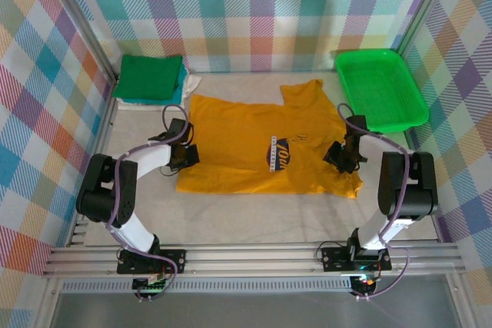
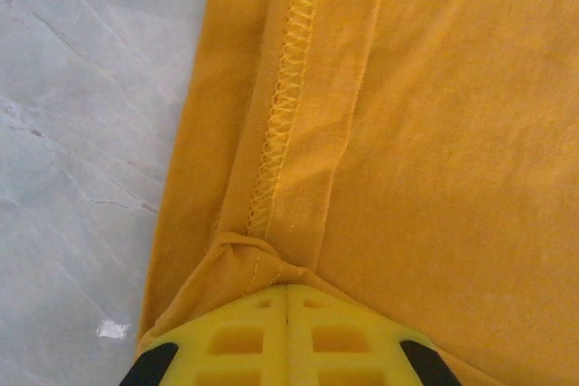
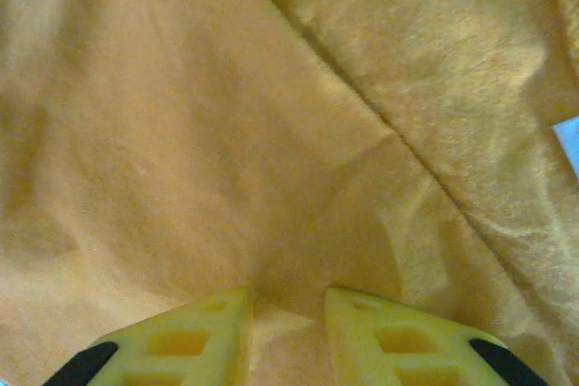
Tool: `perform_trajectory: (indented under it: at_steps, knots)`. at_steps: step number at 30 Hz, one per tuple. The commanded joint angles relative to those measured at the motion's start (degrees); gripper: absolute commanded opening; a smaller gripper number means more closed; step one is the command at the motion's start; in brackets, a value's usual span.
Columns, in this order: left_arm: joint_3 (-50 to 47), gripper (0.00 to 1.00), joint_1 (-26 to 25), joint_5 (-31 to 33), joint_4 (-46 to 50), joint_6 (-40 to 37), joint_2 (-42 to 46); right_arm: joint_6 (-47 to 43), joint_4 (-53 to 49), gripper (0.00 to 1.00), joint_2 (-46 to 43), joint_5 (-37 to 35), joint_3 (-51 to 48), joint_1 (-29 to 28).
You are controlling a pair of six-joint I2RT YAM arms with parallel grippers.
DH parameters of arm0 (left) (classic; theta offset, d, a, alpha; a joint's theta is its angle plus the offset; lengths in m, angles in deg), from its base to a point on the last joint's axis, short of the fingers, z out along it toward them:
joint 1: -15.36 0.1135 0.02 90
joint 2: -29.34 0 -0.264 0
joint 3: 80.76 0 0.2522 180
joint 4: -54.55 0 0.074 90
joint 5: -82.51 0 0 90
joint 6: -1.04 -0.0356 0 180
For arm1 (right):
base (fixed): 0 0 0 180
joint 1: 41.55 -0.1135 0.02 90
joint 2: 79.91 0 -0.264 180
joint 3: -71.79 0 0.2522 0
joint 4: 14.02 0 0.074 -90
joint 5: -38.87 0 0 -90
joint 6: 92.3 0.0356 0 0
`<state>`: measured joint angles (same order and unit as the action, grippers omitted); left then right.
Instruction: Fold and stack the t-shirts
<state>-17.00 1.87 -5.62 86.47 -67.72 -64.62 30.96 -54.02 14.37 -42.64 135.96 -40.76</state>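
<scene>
A mustard-yellow t-shirt (image 1: 261,132) lies spread flat on the table, its dark-blue logo (image 1: 280,151) facing up. My left gripper (image 1: 187,156) is at the shirt's left edge. In the left wrist view this gripper (image 2: 288,288) is shut on a bunched bit of the stitched hem (image 2: 282,106). My right gripper (image 1: 339,156) is over the shirt's right side. Seen from the right wrist, its fingers (image 3: 288,300) stand apart, pressed into the yellow cloth (image 3: 181,133), with a fold of it between them. A folded dark-green t-shirt (image 1: 150,74) tops a stack at the back left, teal (image 1: 177,95) and white (image 1: 190,82) showing beneath.
A bright green tray (image 1: 380,90) stands at the back right, close to the shirt's sleeve. Checked walls enclose the table on three sides. Bare grey table (image 2: 81,133) lies left of the shirt's edge and along the front (image 1: 254,217).
</scene>
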Motion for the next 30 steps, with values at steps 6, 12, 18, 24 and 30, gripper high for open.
perform_trajectory:
  at_steps: [6, 12, 18, 24, 30]
  knots:
    - [-3.7, 0.00, 3.6, 2.3, 6.6, 3.4, 6.8, 0.8, -0.2, 0.27, -0.8, 0.2, -4.1, 2.6]
    - [-3.1, 0.00, 3.5, 5.4, 8.9, 3.5, 10.5, -0.2, 0.5, 0.26, -1.0, 1.7, -3.6, 2.6]
    - [-1.2, 0.00, 3.4, 4.2, 6.5, -1.4, 10.8, -2.6, -1.5, 0.25, -2.6, -0.9, -2.3, 2.5]
    - [5.3, 0.00, 3.3, 4.4, 8.5, -5.6, 4.4, -2.4, -2.2, 0.27, -2.6, -2.0, -1.3, 2.5]
    - [8.2, 0.00, 3.3, 2.2, 8.8, -7.1, 0.7, -1.6, -1.6, 0.28, -1.2, -1.0, -0.3, 2.5]
